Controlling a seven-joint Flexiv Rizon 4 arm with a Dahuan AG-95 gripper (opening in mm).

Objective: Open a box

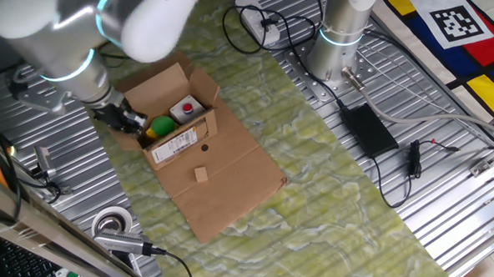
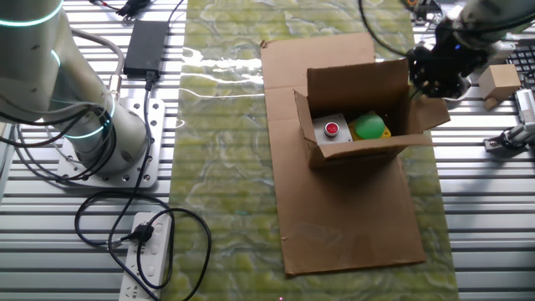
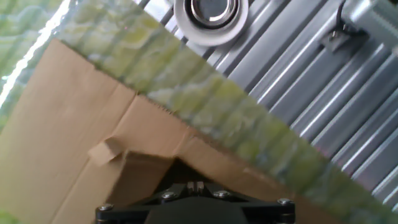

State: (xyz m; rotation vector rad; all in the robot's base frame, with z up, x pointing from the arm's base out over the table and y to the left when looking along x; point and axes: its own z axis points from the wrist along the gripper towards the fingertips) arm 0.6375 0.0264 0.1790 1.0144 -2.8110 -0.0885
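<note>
The box (image 1: pixel 185 146) stands on a large flat cardboard sheet (image 1: pixel 232 189) with its top flaps spread open. Inside lie a white device with a red button (image 1: pixel 186 108) and a green object (image 1: pixel 162 125). The other fixed view shows the box (image 2: pixel 359 150) with the same contents. My gripper (image 1: pixel 129 120) is at the box's left flap, up at its top edge. In the other fixed view my gripper (image 2: pixel 435 71) sits by the right flap's top corner. In the hand view the gripper (image 3: pixel 196 185) has its fingers together, and a cardboard flap edge lies just ahead of them.
A tape roll (image 1: pixel 113 221) lies on the ribbed metal table at the front left. A second arm's base (image 1: pixel 339 43), a black power adapter (image 1: pixel 368 129) and cables are at the back right. A power strip (image 2: pixel 150 251) and a small cardboard block (image 2: pixel 501 81) lie off the green mat (image 1: pixel 333 201).
</note>
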